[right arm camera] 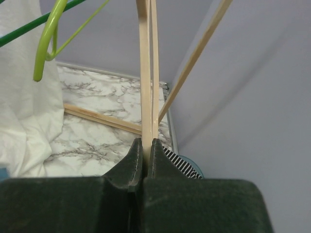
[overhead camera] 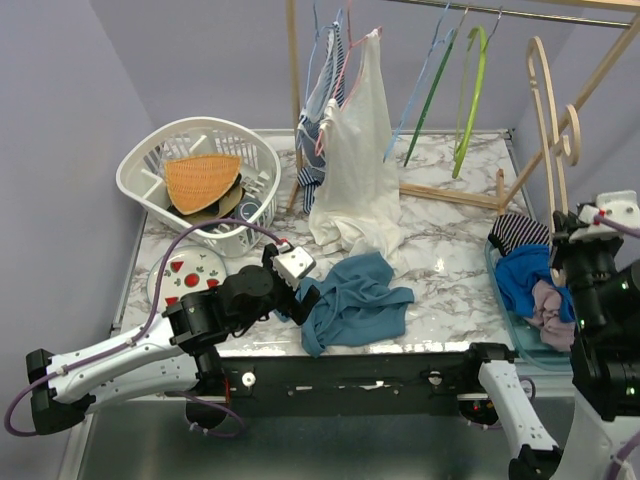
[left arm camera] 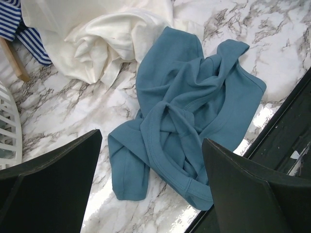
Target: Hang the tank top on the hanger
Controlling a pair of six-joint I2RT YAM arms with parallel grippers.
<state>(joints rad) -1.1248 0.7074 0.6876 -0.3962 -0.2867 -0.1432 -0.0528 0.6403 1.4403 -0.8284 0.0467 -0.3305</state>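
Bringing the wooden hanger over with your right gripper looks like the step in hand; nothing has hold of the teal-blue sleeveless fabric tank top (overhead camera: pixel 355 300) yet. At lower left of the overhead view, your left gripper (overhead camera: pixel 303 292) hangs just over the garment's left edge, jaws spread wide and empty. In the left wrist view the crumpled top lies on the white marble table (overhead camera: pixel 440 270), between and beyond the two dark fingers (left arm camera: pixel 48 184). Its banded edge is bunched nearest them and its bulk runs toward the upper right of the frame. You will probably need to drop straight down and pinch a strap or the neck band, not the bunched middle, so it opens for threading. At far right of the overhead view the beige wooden hanger with thick curved shoulders (overhead camera: pixel 548 110) stands upright, well apart from the top. The right wrist view shows your right gripper (right arm camera: pixel 144 149) pinched tight on its thin edge
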